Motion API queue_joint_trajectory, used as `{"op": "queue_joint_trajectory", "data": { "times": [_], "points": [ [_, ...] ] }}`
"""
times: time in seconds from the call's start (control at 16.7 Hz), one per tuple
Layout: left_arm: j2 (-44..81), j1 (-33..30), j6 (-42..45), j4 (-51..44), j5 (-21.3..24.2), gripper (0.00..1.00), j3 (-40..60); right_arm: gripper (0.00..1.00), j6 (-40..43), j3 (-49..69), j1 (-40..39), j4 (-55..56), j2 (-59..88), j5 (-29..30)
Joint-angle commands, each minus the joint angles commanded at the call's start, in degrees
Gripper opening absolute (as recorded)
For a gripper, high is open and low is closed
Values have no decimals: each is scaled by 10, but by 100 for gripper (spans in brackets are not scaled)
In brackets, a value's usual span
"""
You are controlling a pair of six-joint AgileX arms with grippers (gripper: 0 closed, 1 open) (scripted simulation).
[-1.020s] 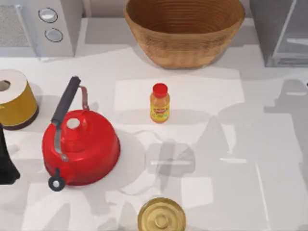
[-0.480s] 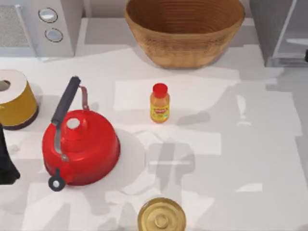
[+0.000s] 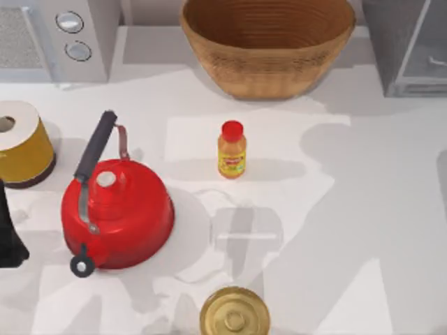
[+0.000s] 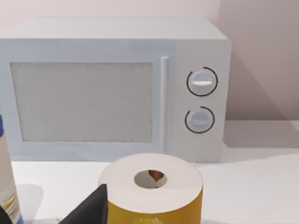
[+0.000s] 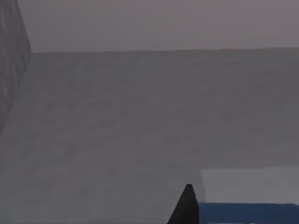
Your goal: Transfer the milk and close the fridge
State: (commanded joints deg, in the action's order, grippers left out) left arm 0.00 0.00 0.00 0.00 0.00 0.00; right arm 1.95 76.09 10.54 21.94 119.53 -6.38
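The milk (image 5: 261, 213) shows as a blue top with a white part beyond it, close under my right wrist camera. My right gripper (image 5: 233, 219) is shut on it, with one black fingertip (image 5: 187, 207) against the carton's side; the other fingertip is out of frame. Grey surface spreads ahead of the milk, with a speckled grey wall (image 5: 10, 70) to one side. The fridge (image 3: 391, 42) stands at the table's far right corner, its pale door panel (image 3: 427, 52) beside the grey body. My left gripper (image 3: 8, 241) is parked at the table's left edge.
A red kettle (image 3: 115, 209) sits left of centre and an orange red-capped bottle (image 3: 232, 150) in the middle. A wicker basket (image 3: 269, 42) stands at the back, and a microwave (image 3: 56, 38) back left. A yellow roll (image 3: 21, 143) is at left, a brass-lidded jar (image 3: 234, 314) in front.
The right arm's shadow has swept over the table's right side. A dark tip at the right edge by the fridge half a second ago has left the top view.
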Motion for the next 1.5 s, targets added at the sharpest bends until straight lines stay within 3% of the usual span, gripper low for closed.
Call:
{"op": "queue_joint_trajectory", "data": {
  "times": [0.24, 0.9, 1.5],
  "points": [
    [0, 0, 0, 0, 0, 100, 0, 0, 15, 67, 5, -65, 36, -26],
    [0, 0, 0, 0, 0, 100, 0, 0, 15, 69, 5, -67, 37, -27],
    [0, 0, 0, 0, 0, 100, 0, 75, 15, 69, 5, -67, 37, -27]
  ]
}}
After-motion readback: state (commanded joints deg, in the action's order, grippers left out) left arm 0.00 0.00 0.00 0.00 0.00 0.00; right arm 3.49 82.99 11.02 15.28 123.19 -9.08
